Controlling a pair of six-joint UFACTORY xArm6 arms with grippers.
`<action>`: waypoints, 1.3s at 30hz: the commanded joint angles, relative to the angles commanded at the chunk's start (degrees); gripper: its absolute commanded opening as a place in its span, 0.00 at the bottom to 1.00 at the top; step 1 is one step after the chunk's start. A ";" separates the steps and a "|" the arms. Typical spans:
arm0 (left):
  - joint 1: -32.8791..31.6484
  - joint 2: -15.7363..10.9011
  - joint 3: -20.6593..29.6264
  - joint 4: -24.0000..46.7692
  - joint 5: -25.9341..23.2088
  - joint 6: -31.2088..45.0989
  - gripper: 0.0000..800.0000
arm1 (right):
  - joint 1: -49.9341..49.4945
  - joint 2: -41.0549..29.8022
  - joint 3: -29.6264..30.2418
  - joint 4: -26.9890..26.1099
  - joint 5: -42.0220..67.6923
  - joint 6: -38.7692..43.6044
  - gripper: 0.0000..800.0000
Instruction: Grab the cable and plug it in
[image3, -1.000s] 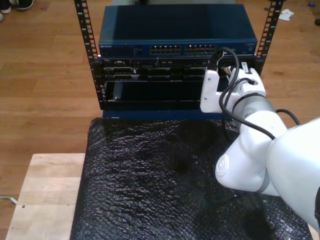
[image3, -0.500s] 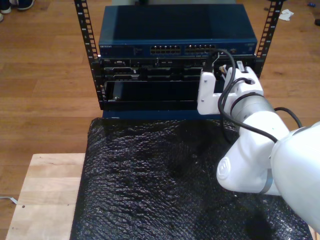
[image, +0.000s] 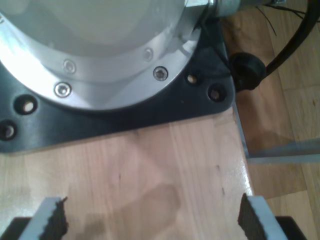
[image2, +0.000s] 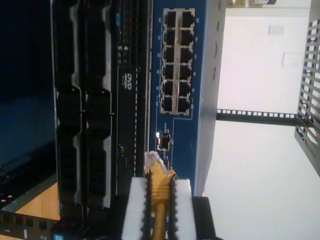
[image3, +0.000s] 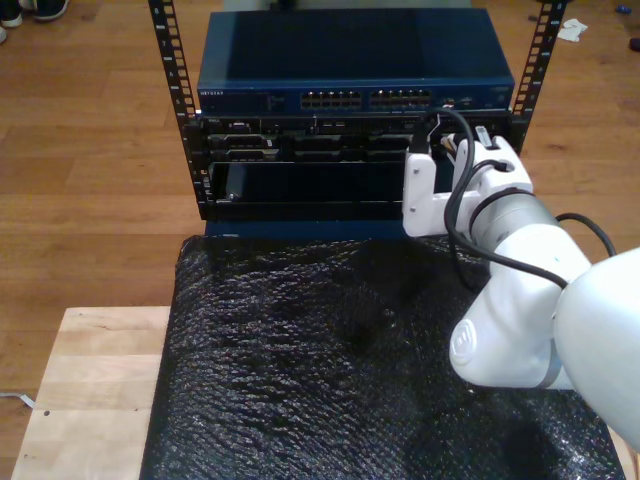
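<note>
The yellow-orange cable (image2: 160, 200) sits clamped between the white fingers (image2: 135, 205) of my second gripper (image2: 160, 182). Its clear plug (image2: 153, 161) sticks out past the fingertips toward the blue switch (image2: 202, 105). The plug is close to the switch face, near a single port (image2: 163, 141) and a short way from the block of ports (image2: 177, 60), without touching. In the exterior view my second gripper (image3: 455, 142) is at the rack, at the right end of the switch (image3: 350, 72). My first gripper (image: 152, 222) is open over bare wood (image: 150, 165), nothing between its fingers.
A black crinkled mat (image3: 330, 350) covers the table in front of the rack; pale wood (image3: 90, 390) shows at the exterior view's left. Perforated rack posts (image3: 170, 60) flank the switch. An arm's round metal base (image: 100, 45) on a black plate (image: 150, 112) is near my first gripper.
The second arm's wrist swayed slightly to the exterior view's left, then back right, staying at the rack's front with the cable still held.
</note>
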 joint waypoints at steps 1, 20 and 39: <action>0.00 0.00 0.00 0.00 0.00 0.00 1.00 | 0.00 -0.26 -0.09 0.00 0.00 0.09 0.00; 0.00 0.00 0.00 0.00 -0.09 -0.09 1.00 | -1.76 3.87 -2.37 0.09 -7.47 0.00 0.00; 0.00 0.00 0.00 0.00 0.00 0.00 1.00 | -2.90 12.75 -13.01 -0.18 -8.53 6.95 0.00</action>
